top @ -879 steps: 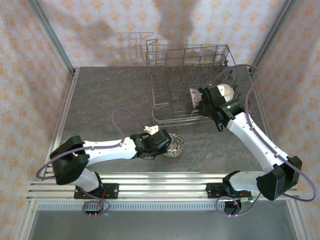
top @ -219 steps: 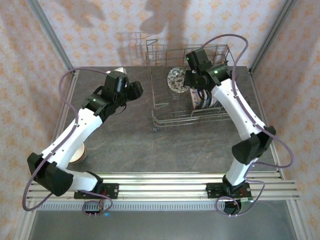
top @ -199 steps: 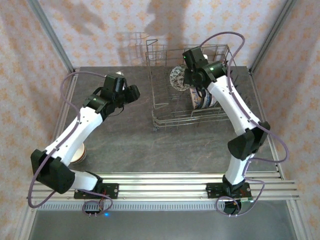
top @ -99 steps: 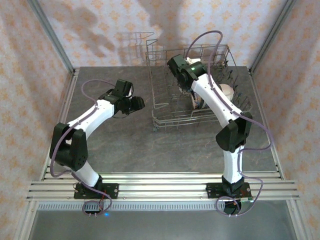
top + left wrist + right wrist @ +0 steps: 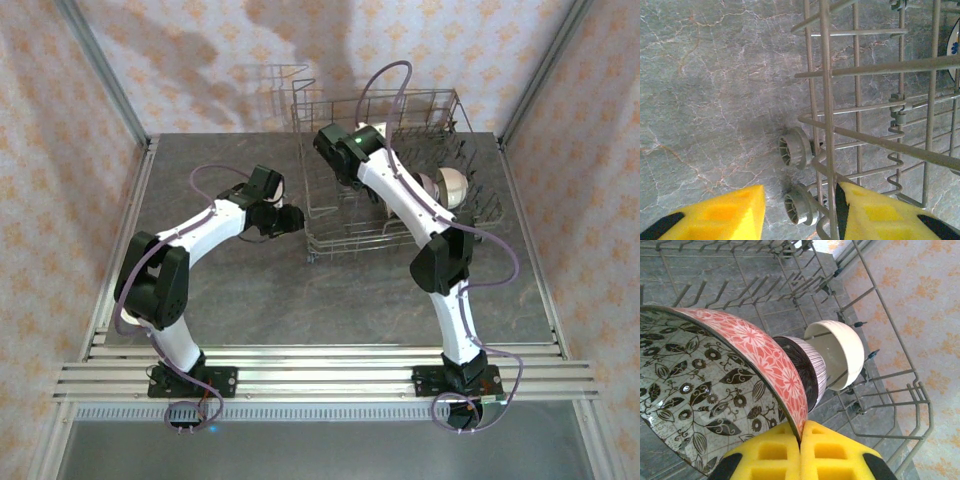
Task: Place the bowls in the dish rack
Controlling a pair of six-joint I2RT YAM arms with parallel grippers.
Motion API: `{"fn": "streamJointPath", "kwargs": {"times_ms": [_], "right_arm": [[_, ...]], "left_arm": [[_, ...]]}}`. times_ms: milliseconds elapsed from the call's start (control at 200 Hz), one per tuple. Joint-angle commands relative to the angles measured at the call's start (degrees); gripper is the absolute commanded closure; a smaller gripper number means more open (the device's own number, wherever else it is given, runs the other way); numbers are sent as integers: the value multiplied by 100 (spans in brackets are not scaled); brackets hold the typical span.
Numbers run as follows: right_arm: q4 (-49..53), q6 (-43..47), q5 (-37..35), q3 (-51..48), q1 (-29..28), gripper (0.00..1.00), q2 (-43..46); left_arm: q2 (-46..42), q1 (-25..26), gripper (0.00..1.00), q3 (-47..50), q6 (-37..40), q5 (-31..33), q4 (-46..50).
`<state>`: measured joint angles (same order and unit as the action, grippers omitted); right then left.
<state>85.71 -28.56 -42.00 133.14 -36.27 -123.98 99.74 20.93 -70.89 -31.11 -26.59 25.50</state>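
Left gripper [image 5: 800, 220] is hovering low over the grey stone-patterned table [image 5: 705, 75], just beside the near left corner of the dish rack [image 5: 824, 100]. Its yellow fingers [image 5: 715, 217] are standing partly apart, at a middling gap. An upright corner wire of the rack is crossing the inner edge of one finger in the left wrist view; whether that wire lies between the pads or below them cannot be told. Two small grey wheels [image 5: 794, 146] at the rack's foot are showing in the gap, resting on the table. A sliver of a blue-and-white bowl [image 5: 955, 45] is showing through the wires at the right edge of that view.

Farther back, the right gripper [image 5: 800, 452] is reaching inside the rack near its left side. Its pads are pressing together on the rim of a patterned bowl [image 5: 715, 385], red floral outside, black leaves on pale grey inside. The bowl is tilting on edge above the rack floor and its tines.

Beyond it, a dark striped bowl [image 5: 807, 370] is standing on edge among the tines, and a cream bowl [image 5: 842, 350] is leaning just behind it, nearer the rack's far side wall.
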Motion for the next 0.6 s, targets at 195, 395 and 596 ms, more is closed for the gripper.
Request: {"fn": "streamJointPath", "kwargs": {"times_ms": [195,395,596], "right_arm": [[827,-860,-898,255,-151,100,-186],[997,-1112,-988,243,-179,100,-313],[1135,-1298,-1082,227,-205,100,-493]], "left_arm": [[224,518,61,-298,312,-548,132],[274,591,61,-365,396,-681,204],[67,571,60,-231,369,-542,219]]}}
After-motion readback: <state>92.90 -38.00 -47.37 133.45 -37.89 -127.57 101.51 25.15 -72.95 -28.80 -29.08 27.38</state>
